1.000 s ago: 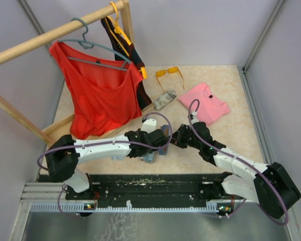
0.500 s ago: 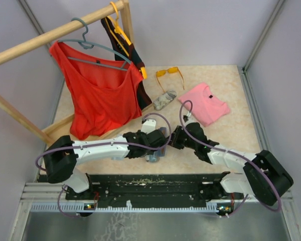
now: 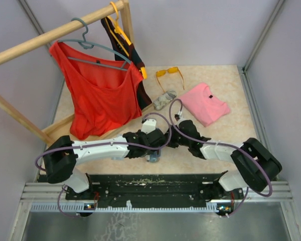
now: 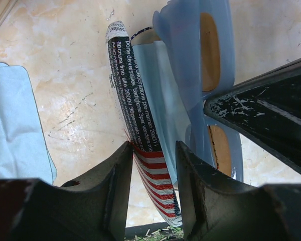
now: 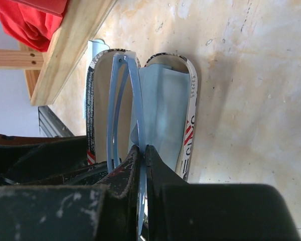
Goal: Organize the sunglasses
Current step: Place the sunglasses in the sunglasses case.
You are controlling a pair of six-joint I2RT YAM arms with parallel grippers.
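- Sliding light-blue sunglasses into open patterned case, lower centre of top view; now sitting between the case's two walls.
- Pinching the thin frame with right jaws, pressed together on it.
- Gripping one case wall with left jaws, part-way apart, propping it open.
- Left to do: orange sunglasses, upper centre on surface.
- Next, likely: push deeper, let go, shut case.

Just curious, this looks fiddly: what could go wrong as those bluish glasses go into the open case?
The right gripper pinches only a thin part of the sunglasses, so they could twist or slip. The left gripper holds just one wall of the glasses case; it might tip or close. The light-blue cloth inside could bunch and block them.
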